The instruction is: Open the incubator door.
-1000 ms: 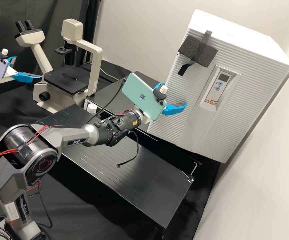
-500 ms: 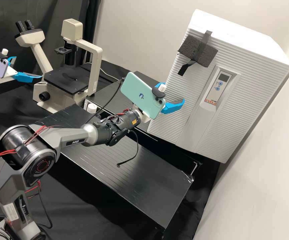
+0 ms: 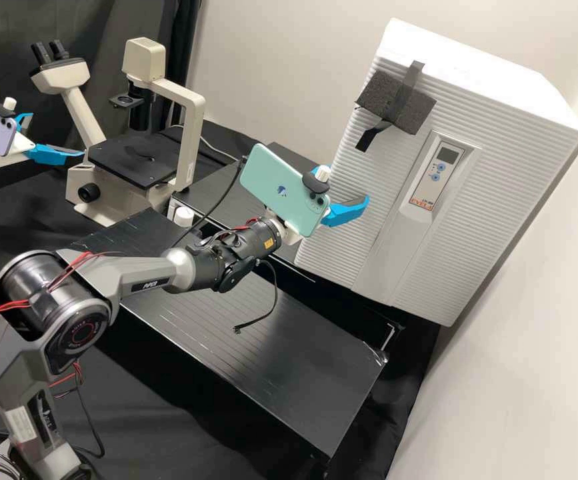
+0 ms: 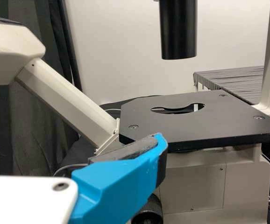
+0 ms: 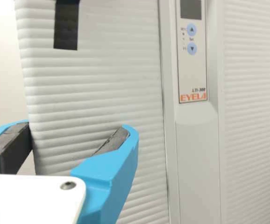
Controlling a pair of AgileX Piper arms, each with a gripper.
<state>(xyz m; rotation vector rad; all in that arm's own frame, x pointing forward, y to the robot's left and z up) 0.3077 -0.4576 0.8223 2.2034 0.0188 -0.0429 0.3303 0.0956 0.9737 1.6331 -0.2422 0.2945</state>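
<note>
Currently incubator door (image 3: 445, 253) is white, ribbed, closed w/ grey ctrl panel (image 3: 433, 177), R gripper (image 3: 348, 183) closed on door's edge & L gripper (image 3: 57, 135) spread apart

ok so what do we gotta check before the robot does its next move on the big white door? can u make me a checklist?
1. Incubator door shut, so there's a door to open: ok.
2. Right tool open: not ok, it's closed on the door's edge.
3. Right tool near the door's edge: ok, it's in front of that side.
4. Right tool clamped on the door: ok, it's gripping the door's edge.
5. Left tool out of the way: ok, it's over by the microscope.
6. Door unlocked: cannot tell, no lock or catch can be made out.
</note>
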